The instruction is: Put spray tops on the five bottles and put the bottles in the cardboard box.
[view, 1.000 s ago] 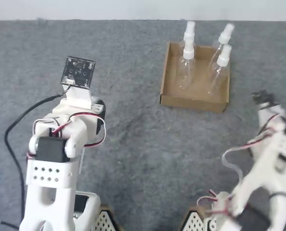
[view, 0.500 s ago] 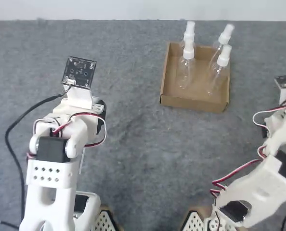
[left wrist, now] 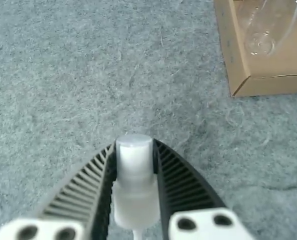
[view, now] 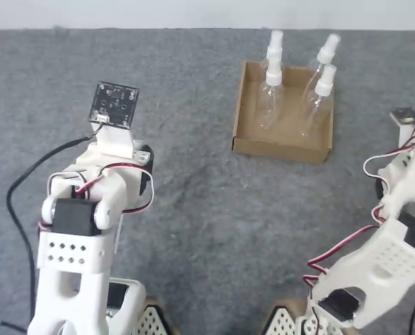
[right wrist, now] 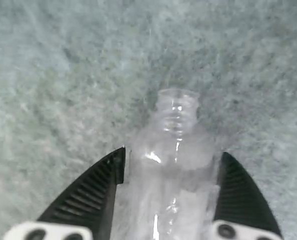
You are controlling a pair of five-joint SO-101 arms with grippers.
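**Change.** Over the last second the right arm (view: 392, 237), at 4 o'clock on the table in the high view, has swung down and outward to the mat. Its wrist end now stands near 3 o'clock, having barely shifted in the last half second. The left arm (view: 89, 209) at 8 o'clock has not moved, and the contents of the box are unchanged. Judgement: the last spray top is in hand and its bottle is about to be gripped for capping, which is not yet done.

**Left gripper** (left wrist: 133, 148). Jaws closed almost fully on a white plastic spray top (left wrist: 134, 175), held upright between the ribbed black fingers (left wrist: 96, 185), its dip tube pointing back toward the wrist.

**Right gripper** (right wrist: 172, 153). Jaws spread to body width and set around, but not yet closed on, a clear plastic bottle (right wrist: 177, 117). Its threaded neck is open and bare.

**Brown cardboard box** (view: 281, 148). A shallow open tray at 1 o'clock, well apart from both grippers. It holds four clear capped bottles (view: 269, 98) lying with their white tops toward 12 o'clock. Four of five are delivered.

**Surface.** Grey carpet-like mat (view: 207, 181).

**Writing.** No label, brand or lettering can be read on the bottles, spray top or box.
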